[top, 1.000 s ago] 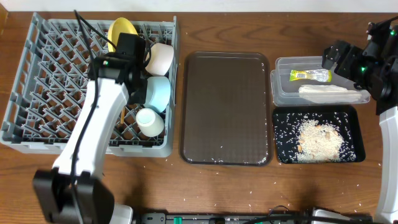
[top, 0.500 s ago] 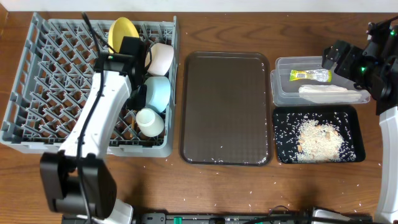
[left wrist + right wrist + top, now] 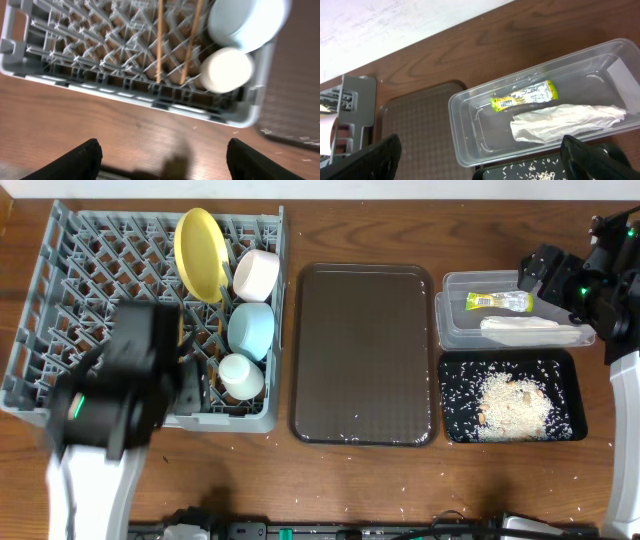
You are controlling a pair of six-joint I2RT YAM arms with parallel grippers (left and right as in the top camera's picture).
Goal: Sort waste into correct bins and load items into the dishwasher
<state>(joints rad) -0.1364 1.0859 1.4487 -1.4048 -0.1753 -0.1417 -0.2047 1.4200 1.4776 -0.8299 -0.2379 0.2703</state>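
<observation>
The grey dish rack [image 3: 60, 300] fills the 9 o'clock side of the table [image 3: 400, 480]. Along the rack's 3 o'clock edge, the yellow plate [image 3: 198, 252] stands on edge between pegs near 12 o'clock. The white bowl [image 3: 256, 273] is just at the plate's 3 o'clock. The light blue bowl [image 3: 250, 330] sits at 6 o'clock of the white bowl, and the white cup [image 3: 241, 375] is at 6 o'clock of that.

In the left wrist view the 2 chopsticks [image 3: 160, 45] lie side by side across the pegs, just at 9 o'clock of the cup. The left gripper [image 3: 164, 147] hangs over bare table outside the rack's near wall. Its fingers [image 3: 82, 160] are spread wide with nothing between them. The left arm [image 3: 110, 395] is motion-blurred in the overhead view.

The brown serving tray [image 3: 362, 350] lies in the centre with a few loose grains near its 6 o'clock edge. At 2 o'clock the clear tub [image 3: 447, 285] holds the snack wrapper [image 3: 524, 96], with the napkin [image 3: 565, 122] just at its 6 o'clock. At 4 o'clock the black tray [image 3: 447, 430] holds the rice and scraps [image 3: 510, 402].

The right gripper [image 3: 480, 142] hovers above the tub, its fingers spread wide and holding nothing
</observation>
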